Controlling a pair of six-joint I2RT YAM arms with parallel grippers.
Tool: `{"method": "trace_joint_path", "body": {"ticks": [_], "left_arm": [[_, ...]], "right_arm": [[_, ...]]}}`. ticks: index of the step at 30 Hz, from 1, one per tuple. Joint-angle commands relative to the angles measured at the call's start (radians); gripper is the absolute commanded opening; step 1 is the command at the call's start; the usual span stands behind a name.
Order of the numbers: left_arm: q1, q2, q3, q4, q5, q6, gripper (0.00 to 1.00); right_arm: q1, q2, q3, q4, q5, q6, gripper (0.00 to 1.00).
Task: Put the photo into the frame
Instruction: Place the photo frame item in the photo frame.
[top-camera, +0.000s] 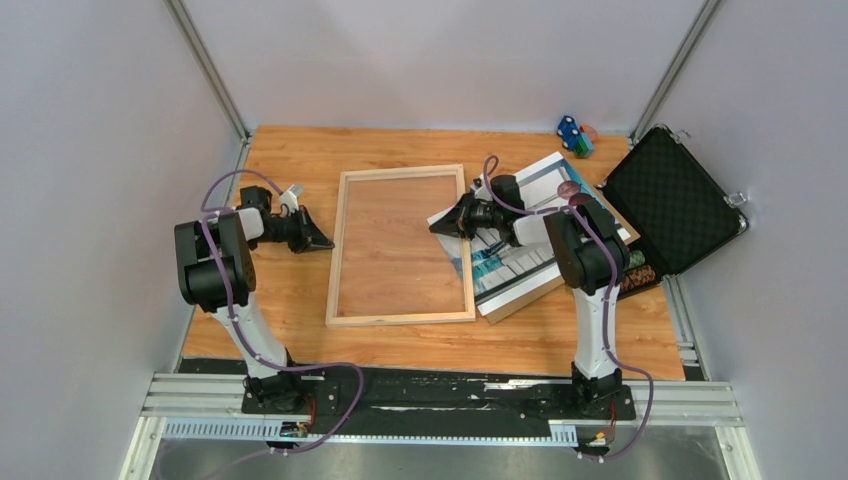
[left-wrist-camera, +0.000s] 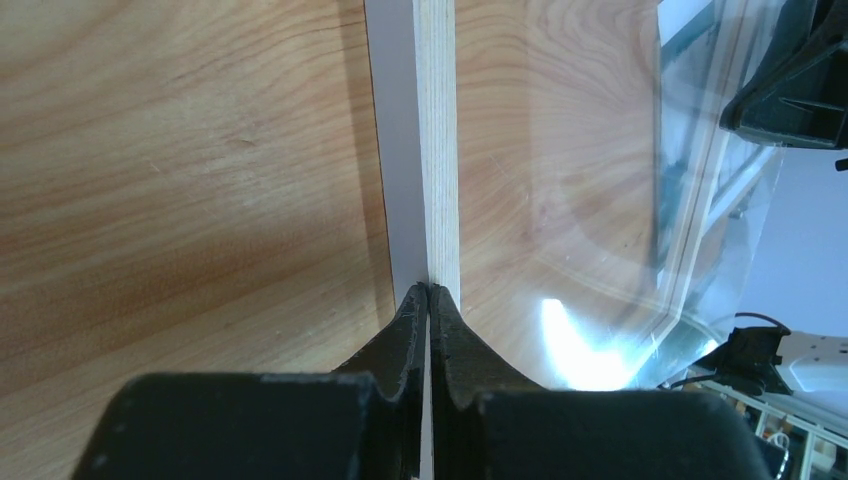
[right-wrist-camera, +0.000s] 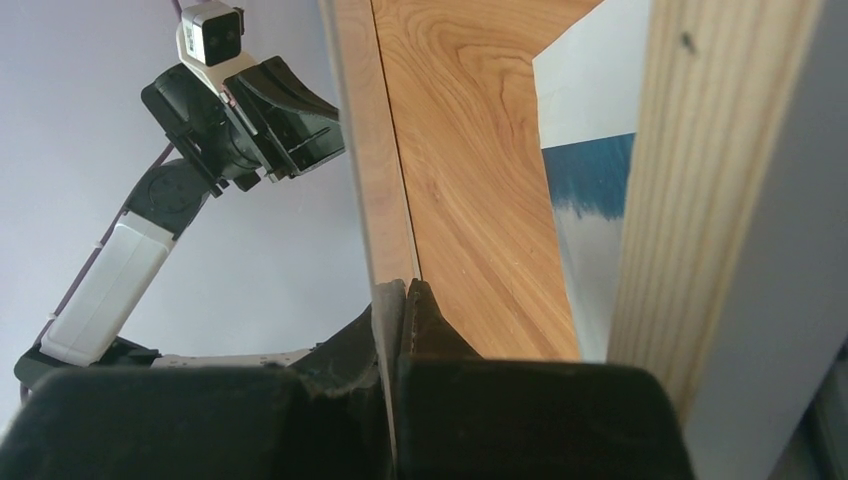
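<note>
The left gripper (top-camera: 325, 241) sits at nine o'clock of the frame (top-camera: 400, 319). Its jaws are squeezed shut at the thin pale edge of the left rail, and from the wrist view they seem to hold nothing.

The frame lies flat in the middle of the table (top-camera: 300, 150), with bare wood showing through its pane. I'd judge it light but stiff, with slim rails and a pane that could crack or scuff. It is best held by the wood, on opposite rails, and kept level.

The right gripper (top-camera: 437, 225) is at the frame's three o'clock side, jaws fully closed and tips reaching in past the right rail. I cannot tell whether anything is caught between them.

The photo (top-camera: 515, 265) lies just past that rail at three o'clock, skewed, on a brown board (top-camera: 505, 308) and partly under the right arm. Its near corner is touching or tucked under the frame. It looks thin, floppy and slick, so I'd take it by the white border.

There is open room to the left and at twelve o'clock. At two o'clock an open black case (top-camera: 670, 200) crowds the right side.
</note>
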Motion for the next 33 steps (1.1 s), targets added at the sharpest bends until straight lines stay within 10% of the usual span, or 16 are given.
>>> {"method": "trace_joint_path", "body": {"ticks": [1,33], "left_arm": [[-0.014,0.033,0.006,0.011,-0.052,0.026,0.03],[-0.014,0.039,0.007,0.01,-0.063,0.029,0.0]], "right_arm": [[0.043,-0.053,0.023,-0.046,-0.032,-0.007,0.0],[0.051,-0.034,0.078,-0.079,-0.078,0.075,0.0]]}}
